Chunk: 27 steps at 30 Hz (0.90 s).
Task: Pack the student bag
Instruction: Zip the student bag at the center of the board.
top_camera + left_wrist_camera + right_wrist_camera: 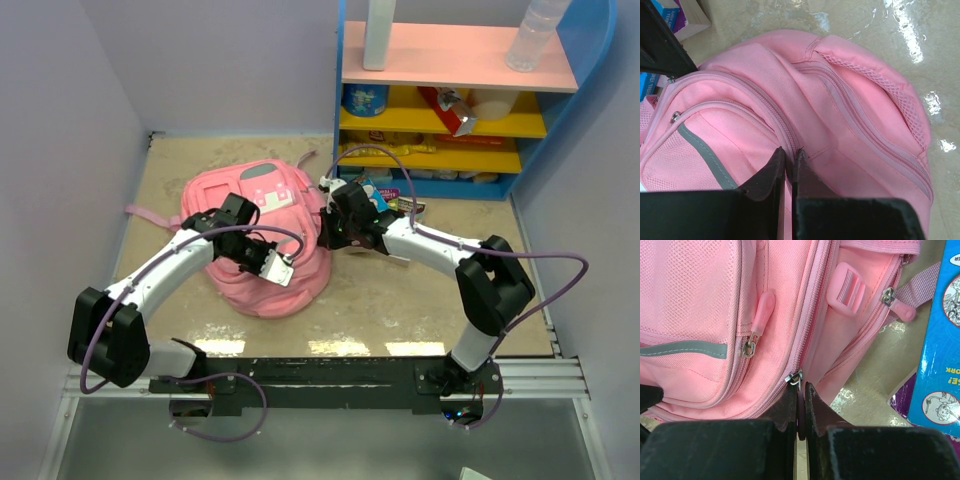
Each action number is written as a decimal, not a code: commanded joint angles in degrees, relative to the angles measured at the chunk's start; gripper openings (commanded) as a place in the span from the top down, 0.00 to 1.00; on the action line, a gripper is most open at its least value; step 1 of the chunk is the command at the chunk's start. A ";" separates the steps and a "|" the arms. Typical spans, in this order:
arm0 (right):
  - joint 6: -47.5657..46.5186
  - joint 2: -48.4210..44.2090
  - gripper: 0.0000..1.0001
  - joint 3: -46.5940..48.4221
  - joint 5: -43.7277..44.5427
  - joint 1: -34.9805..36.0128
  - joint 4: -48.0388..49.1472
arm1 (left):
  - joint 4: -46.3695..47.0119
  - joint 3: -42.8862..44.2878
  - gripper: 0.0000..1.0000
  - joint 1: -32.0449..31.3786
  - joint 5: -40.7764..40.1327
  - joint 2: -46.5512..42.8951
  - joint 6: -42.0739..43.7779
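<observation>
The student bag (275,197) lies flat on the table (400,300), in front of both arms. The left gripper (789,153) has its jaws pressed on a fold of the bag's fabric. The right gripper (800,388) pinches a zipper pull (800,415). Behind stands a shelf (440,50).

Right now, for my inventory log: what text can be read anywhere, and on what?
"ORK" and "E!", cut off at the frame edge: on the blue book.
Same book, left wrist view: blurred.
On the shelf: labels too small to read.
On the bag: none seen.
</observation>
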 commanded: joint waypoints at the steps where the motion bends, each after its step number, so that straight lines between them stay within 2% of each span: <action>1: -2.14 -2.09 1.00 4.45 13.74 -5.30 13.55 | -23.91 -0.94 1.00 -0.98 5.78 -0.92 5.53; 14: -8.03 7.05 1.00 14.03 14.45 -5.73 16.19 | -24.71 -3.58 1.00 -1.07 1.13 -3.73 7.04; 17: -9.44 8.81 0.96 16.74 14.54 -5.65 15.93 | -24.71 -3.41 1.00 -1.07 -0.19 -4.43 6.60; 20: -11.19 10.66 0.89 19.91 14.63 -5.82 15.14 | -24.71 -3.05 1.00 -1.15 -0.63 -4.61 6.69; 21: -11.98 11.18 0.81 20.79 14.45 -5.82 14.70 | -24.71 -2.97 1.00 -1.24 -0.63 -4.61 6.86; 23: -12.60 12.68 0.71 23.60 14.36 -5.91 12.51 | -24.71 -2.97 1.00 -1.33 -0.63 -4.44 7.21; 24: -12.69 12.94 0.63 24.22 14.36 -5.91 12.06 | -24.71 -3.05 1.00 -1.33 -0.46 -4.35 7.39; 26: -12.87 12.77 0.57 24.32 13.92 -5.91 11.62 | -24.80 -3.32 1.00 -1.42 -0.20 -4.09 7.56; 27: -12.87 12.51 0.51 24.14 13.57 -5.91 11.62 | -24.71 -3.84 1.00 -1.42 -0.37 -4.00 7.83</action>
